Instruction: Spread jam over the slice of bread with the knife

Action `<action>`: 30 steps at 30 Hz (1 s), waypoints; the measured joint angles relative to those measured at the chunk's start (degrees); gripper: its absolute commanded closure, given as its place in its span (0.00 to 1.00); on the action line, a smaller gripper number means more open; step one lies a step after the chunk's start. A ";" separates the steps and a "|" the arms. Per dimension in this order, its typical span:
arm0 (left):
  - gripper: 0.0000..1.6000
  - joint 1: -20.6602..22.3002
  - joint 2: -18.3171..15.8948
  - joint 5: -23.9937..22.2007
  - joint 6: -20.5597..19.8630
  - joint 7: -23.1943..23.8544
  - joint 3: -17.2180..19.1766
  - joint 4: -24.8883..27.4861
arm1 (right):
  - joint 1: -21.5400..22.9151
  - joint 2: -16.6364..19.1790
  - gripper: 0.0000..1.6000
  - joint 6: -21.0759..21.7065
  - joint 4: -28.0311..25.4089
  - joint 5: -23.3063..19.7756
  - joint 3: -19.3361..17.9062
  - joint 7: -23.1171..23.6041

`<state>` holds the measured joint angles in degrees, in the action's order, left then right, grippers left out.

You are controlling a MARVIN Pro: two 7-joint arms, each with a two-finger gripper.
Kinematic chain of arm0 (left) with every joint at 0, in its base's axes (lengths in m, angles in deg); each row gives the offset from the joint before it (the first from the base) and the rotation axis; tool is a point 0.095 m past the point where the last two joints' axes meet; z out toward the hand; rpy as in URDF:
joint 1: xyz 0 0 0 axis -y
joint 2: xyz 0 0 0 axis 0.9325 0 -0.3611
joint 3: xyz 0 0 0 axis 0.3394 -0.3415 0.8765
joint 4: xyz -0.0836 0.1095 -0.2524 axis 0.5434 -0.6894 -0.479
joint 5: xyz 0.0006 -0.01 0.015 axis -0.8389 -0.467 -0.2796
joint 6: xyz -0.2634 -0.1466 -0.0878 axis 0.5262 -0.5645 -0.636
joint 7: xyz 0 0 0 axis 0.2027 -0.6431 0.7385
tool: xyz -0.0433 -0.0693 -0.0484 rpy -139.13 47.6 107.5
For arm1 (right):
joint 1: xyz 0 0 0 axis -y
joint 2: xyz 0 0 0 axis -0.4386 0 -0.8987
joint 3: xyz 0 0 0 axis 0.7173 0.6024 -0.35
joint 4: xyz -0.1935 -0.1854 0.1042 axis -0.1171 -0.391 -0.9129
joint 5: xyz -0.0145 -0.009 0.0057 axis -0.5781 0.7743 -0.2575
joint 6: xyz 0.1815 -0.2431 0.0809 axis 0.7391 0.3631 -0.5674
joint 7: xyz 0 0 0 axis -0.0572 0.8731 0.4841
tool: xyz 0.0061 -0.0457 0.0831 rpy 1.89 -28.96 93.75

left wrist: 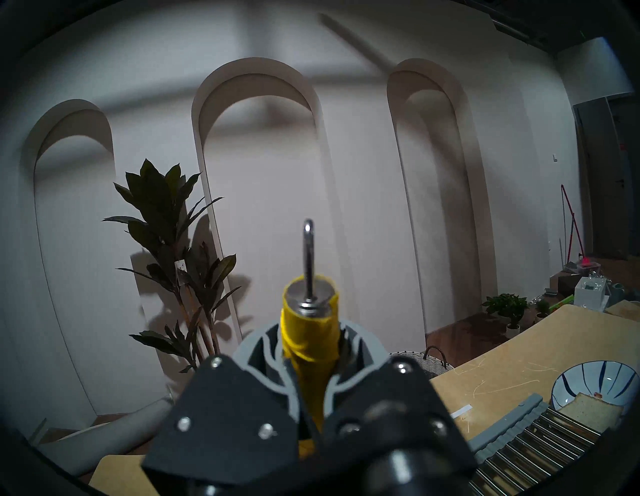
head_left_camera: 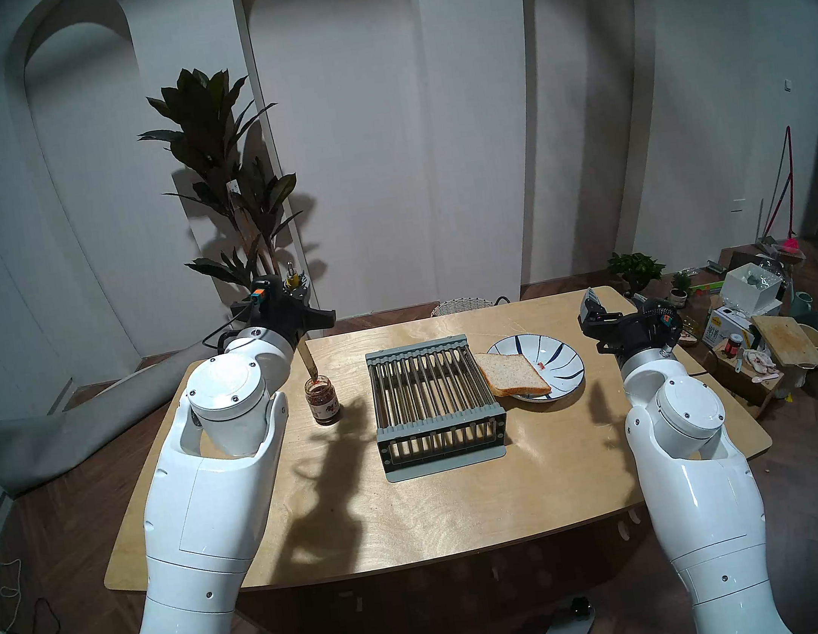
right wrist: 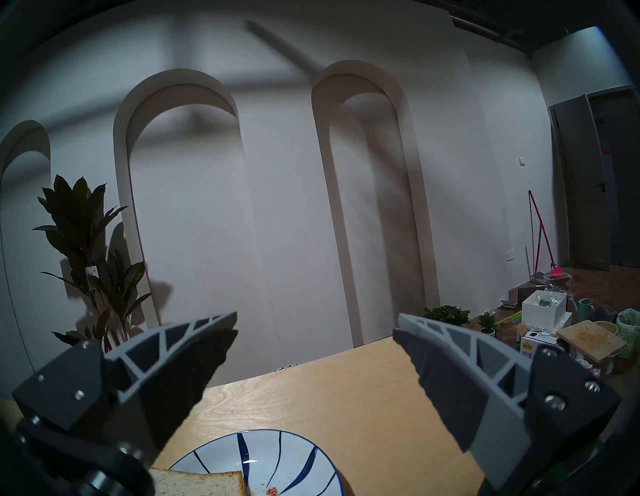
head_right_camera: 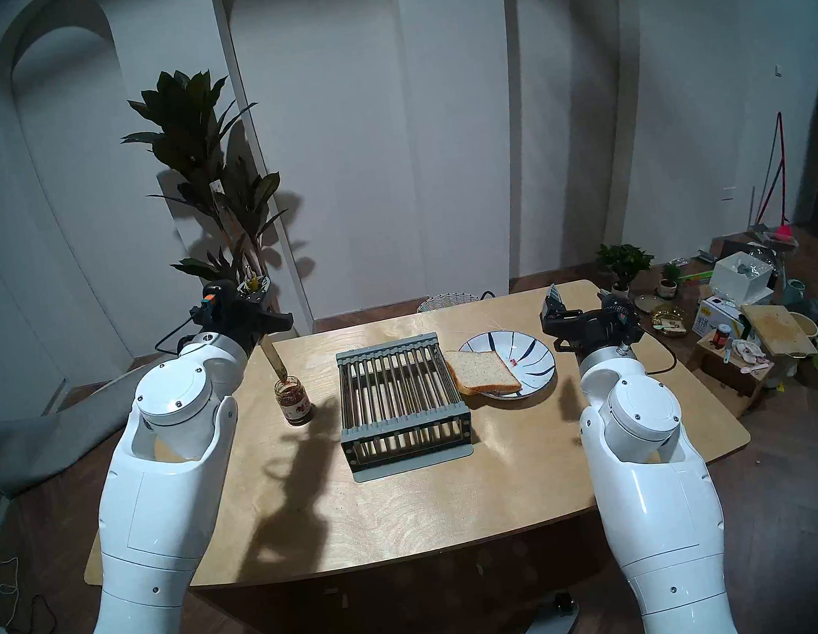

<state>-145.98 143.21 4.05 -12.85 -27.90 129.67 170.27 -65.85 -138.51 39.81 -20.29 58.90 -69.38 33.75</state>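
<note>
Yellow-handled knife (head_left_camera: 309,363), gripped by the closed left end effector (head_left_camera: 300,301), hangs blade-down into the jam jar (head_left_camera: 323,400); the bread slice (head_left_camera: 510,372) lies at 3 o'clock beyond the rack (head_left_camera: 432,400), nearer the open right end effector (right wrist: 315,350).

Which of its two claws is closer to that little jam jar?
The left. The left gripper hangs just above the jam jar, shut on the knife, whose blade dips into the jar's mouth. The right gripper is open across the table, beyond the rack and plate.
</note>
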 measured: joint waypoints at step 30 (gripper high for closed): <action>1.00 0.49 0.88 1.62 -0.11 1.38 -2.10 -5.19 | -0.56 -0.09 0.00 0.02 -0.48 0.71 0.22 -0.95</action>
<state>-145.48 144.08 5.67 -12.96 -26.52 127.57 165.08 -66.41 -138.60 39.83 -20.77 59.61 -69.16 32.80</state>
